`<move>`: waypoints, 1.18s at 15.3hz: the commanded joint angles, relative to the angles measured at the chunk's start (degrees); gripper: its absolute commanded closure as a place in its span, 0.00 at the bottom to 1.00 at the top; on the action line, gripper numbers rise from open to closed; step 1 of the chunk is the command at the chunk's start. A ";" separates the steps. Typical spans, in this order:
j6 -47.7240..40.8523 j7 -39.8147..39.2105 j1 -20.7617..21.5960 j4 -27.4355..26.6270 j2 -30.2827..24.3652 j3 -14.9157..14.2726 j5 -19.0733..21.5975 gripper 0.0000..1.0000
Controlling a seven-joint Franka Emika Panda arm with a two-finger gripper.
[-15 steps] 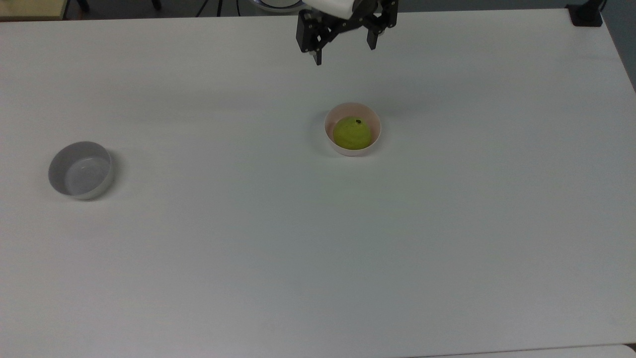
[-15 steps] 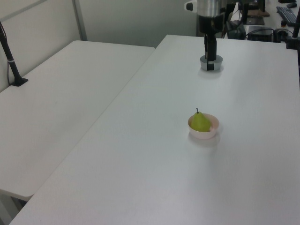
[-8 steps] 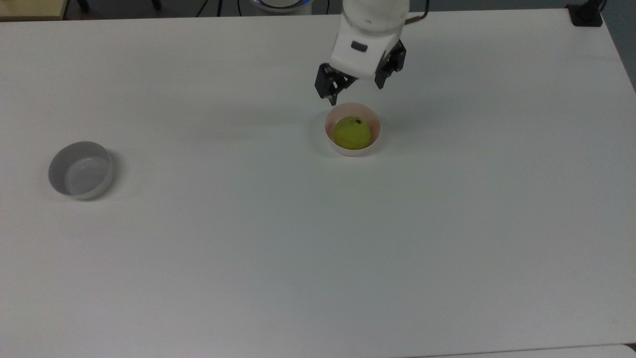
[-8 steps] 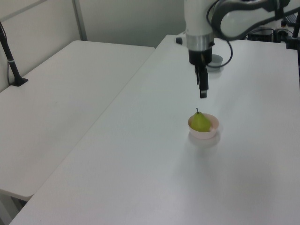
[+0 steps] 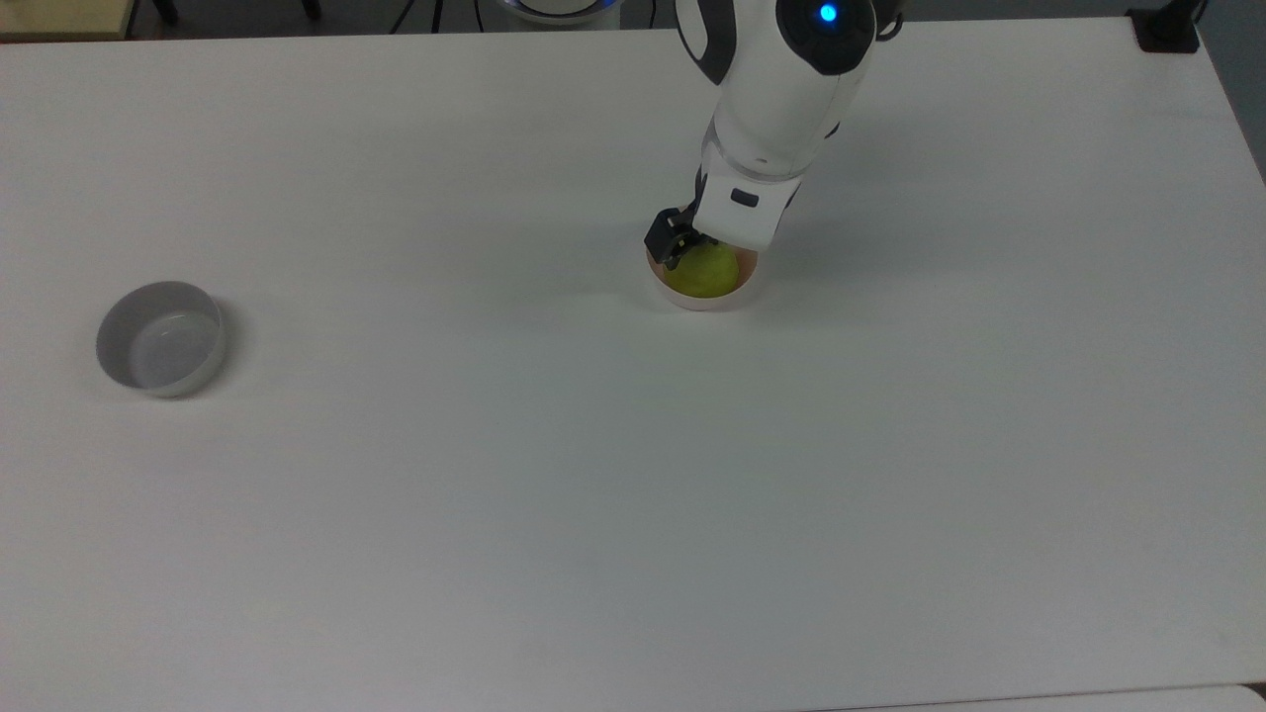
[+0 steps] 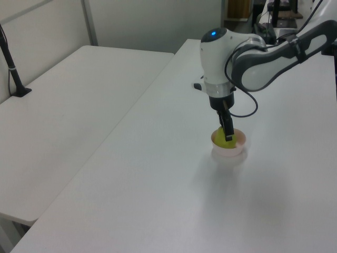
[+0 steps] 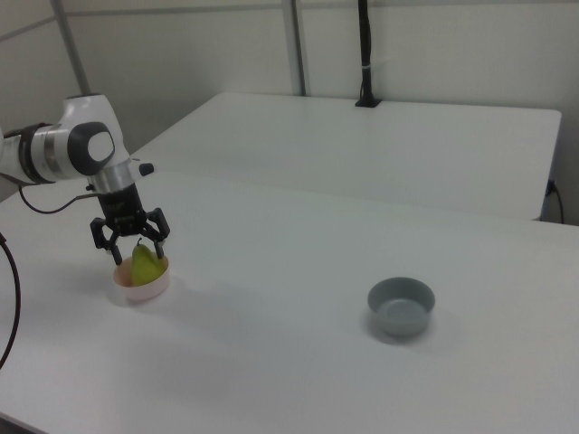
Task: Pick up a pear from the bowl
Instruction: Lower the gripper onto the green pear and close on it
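Yellow-green, the pear (image 7: 147,262) sits in the bowl (image 7: 140,287) well in from the table's (image 5: 495,494) far edge, and my gripper (image 7: 130,246) has dropped to straddle it, jaws spread, so I judge closing comes next.

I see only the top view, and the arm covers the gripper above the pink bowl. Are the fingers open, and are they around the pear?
Observer: Yes. In the right view the gripper is open, with one finger on each side of the pear.
Operator: Is the pear lifted already?
Observer: No. In the right view it sits in the bowl, and the bowl stands on the table.
Operator: How low are the fingers?
Observer: In the left view one of the fingers reaches down to about the bowl's rim, beside the pear's upper part.
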 commanded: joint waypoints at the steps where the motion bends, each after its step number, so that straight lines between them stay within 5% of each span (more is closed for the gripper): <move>1: 2.05 -1.69 1.17 -2.21 0.34 -1.08 -1.35 0.05; 8: 2.49 -3.36 1.16 -2.74 1.22 -1.08 -2.14 0.31; 13: 2.40 -5.47 1.16 -2.57 0.79 -1.08 -2.41 0.67; 18: -1.01 -5.56 0.99 -1.52 -4.65 -1.34 -2.06 0.70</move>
